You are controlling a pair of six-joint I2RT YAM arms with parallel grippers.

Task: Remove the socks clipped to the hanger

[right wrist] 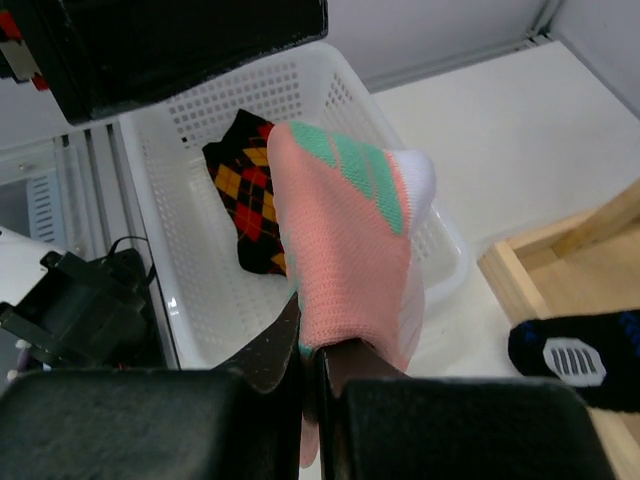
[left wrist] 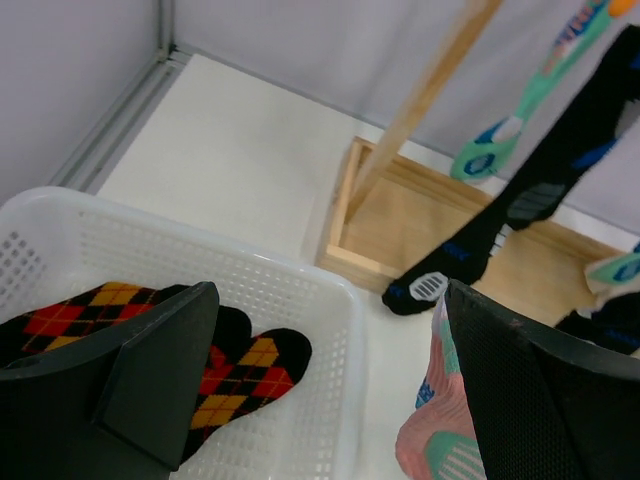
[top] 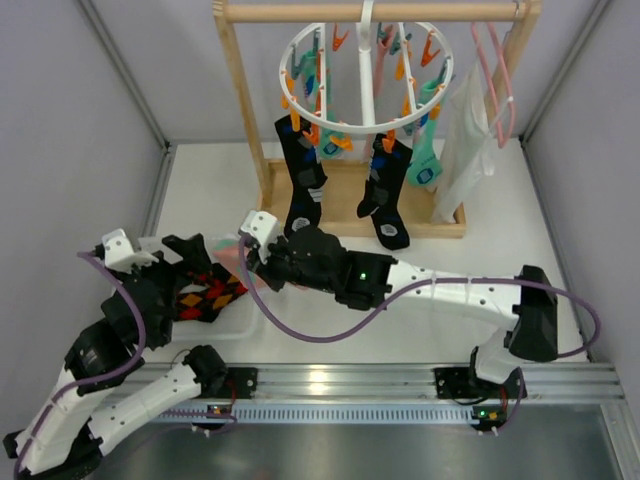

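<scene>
The white ring hanger (top: 366, 126) hangs from the wooden rail with orange and teal clips. Two black socks (top: 303, 180) (top: 387, 190) and a teal-mint sock (top: 426, 160) stay clipped to it. My right gripper (right wrist: 320, 350) is shut on a pink sock (right wrist: 345, 230) with mint patches, held over the right rim of the white basket (right wrist: 185, 250). The pink sock also shows in the left wrist view (left wrist: 440, 420). My left gripper (left wrist: 330, 390) is open and empty above the basket (left wrist: 330, 300), beside an argyle sock (left wrist: 225, 365) lying inside.
The wooden rack frame (top: 250, 120) with its base (top: 350, 190) stands at the back. A white cloth garment (top: 468, 140) and a pink wire hanger (top: 498, 80) hang at the right. Grey walls close both sides.
</scene>
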